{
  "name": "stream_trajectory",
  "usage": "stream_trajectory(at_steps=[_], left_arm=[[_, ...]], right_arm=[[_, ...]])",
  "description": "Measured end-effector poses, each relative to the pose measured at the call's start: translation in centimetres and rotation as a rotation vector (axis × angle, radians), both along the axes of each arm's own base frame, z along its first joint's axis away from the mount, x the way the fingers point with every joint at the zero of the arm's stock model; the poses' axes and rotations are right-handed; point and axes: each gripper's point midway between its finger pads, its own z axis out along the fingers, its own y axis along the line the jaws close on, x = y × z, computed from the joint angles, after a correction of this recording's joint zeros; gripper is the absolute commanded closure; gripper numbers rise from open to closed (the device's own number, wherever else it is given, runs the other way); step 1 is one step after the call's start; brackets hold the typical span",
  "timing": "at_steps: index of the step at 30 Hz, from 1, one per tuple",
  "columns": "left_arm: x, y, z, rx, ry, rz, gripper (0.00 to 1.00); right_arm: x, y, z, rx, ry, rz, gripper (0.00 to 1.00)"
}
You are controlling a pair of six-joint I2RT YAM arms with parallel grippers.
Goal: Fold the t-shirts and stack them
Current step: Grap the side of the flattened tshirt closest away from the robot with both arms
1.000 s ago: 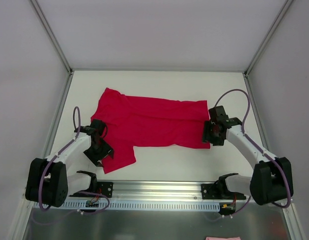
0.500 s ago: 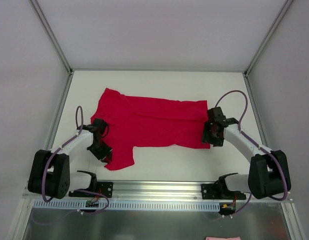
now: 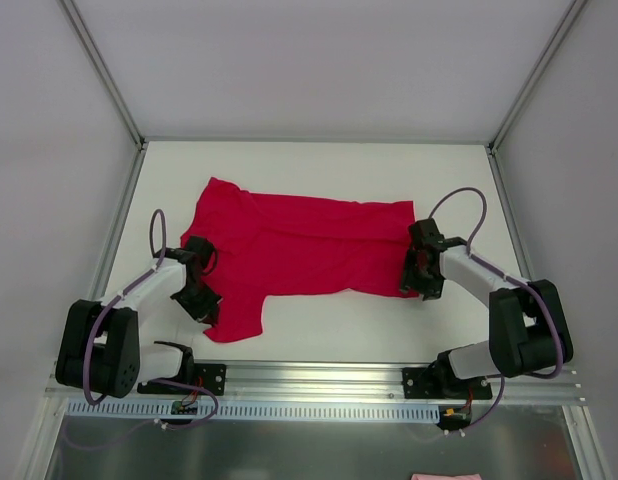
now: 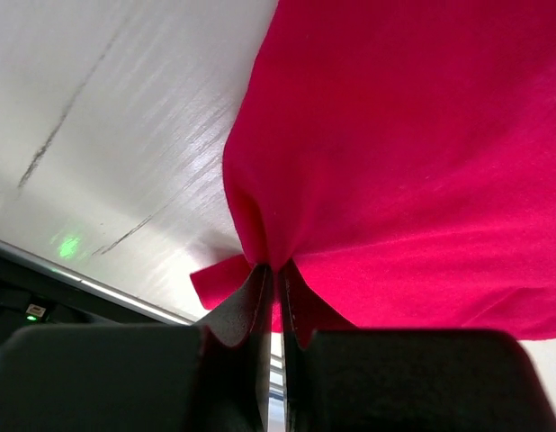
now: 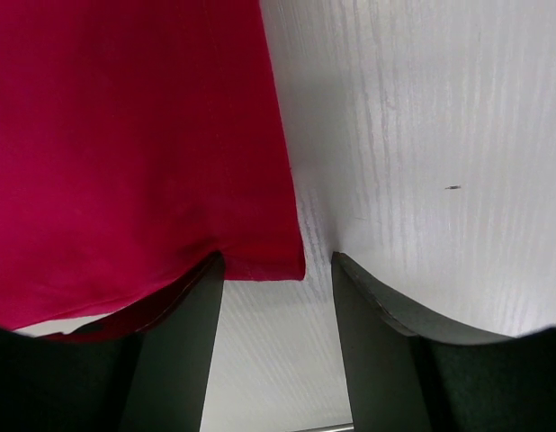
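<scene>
1. The left end effector (image 4: pixel 276 270) just snapped closed. Its jaws were apart a second ago, and now they're clenched on a pinch of the t-shirt (image 3: pixel 299 245). In the wrist view the red cloth bunches into a small pleat right at the tips.
2. The right end effector (image 5: pixel 273 270) is released, jaws as wide as they were a second ago. That arm has dropped to the desk at the shirt's right edge, and the jaws now sit either side of the hem corner without squeezing it.
3. My read: one grab point is secured and the other is lined up but not taken. The next fold hasn't started, but the shirt's far side is already folded over.
4. The t-shirt lies mostly flat across the centre of the top view, with one flap dropping toward the lower left, where the left arm has it. It's plain crimson, thin and soft, with gentle wrinkles. There's a neat stitched hem along the right edge.
5. The desk (image 3: pixel 319 170) under it is white and matte, with faint streaky grain and a few dark scuffs.
</scene>
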Motion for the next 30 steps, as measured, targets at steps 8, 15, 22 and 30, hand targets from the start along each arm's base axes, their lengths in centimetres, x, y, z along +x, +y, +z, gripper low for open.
stream_trajectory(at_steps=[8,15,22,30], left_arm=[[0.3,0.5,0.6,0.031,-0.004,-0.007,1.0],[0.7,0.5,0.9,0.032,-0.018,-0.021,1.0],[3.4,0.0,2.4,0.004,-0.16,-0.03,1.0],[11.8,-0.7,9.3,0.006,-0.468,-0.04,1.0]], right_arm=[[0.7,0.3,0.0,0.008,0.0,-0.011,0.99],[1.0,0.3,0.1,-0.001,0.016,-0.019,0.99],[3.4,0.9,1.1,0.004,-0.009,-0.007,0.99],[7.9,2.1,3.8,0.013,-0.083,0.024,0.99]])
